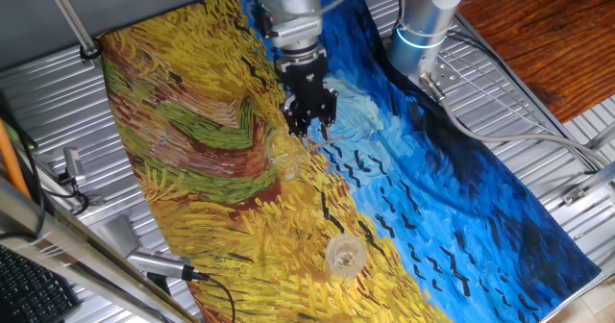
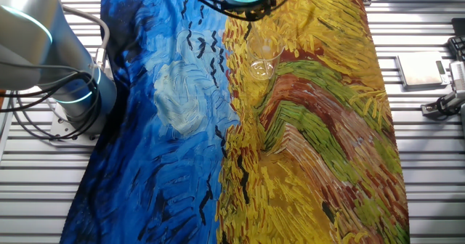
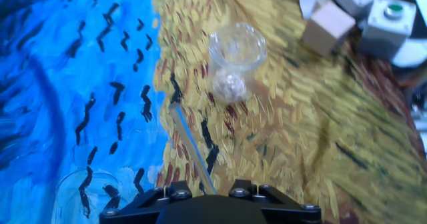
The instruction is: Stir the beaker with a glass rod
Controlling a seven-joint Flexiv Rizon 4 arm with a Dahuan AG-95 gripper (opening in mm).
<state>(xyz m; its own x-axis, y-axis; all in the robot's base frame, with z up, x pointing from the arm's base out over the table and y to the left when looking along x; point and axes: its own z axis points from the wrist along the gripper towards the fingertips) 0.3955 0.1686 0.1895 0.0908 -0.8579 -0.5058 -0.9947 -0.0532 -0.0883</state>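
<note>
My gripper (image 1: 309, 114) hangs over the painted cloth where yellow meets blue. It is shut on the glass rod (image 3: 193, 151), a thin clear stick that runs forward and left from between the fingers in the hand view. The beaker (image 1: 285, 156) stands just below and left of the gripper. It also shows in the other fixed view (image 2: 265, 59). The rod's tip is over the cloth, outside the beaker. In the other fixed view the gripper is mostly cut off at the top edge.
A second glass vessel with a whitish rim (image 1: 344, 256) stands near the cloth's front edge and ahead of the rod in the hand view (image 3: 237, 51). A wooden block (image 3: 327, 27) and button boxes (image 3: 390, 17) lie beyond it. The arm's base (image 1: 423, 25) stands beside the cloth.
</note>
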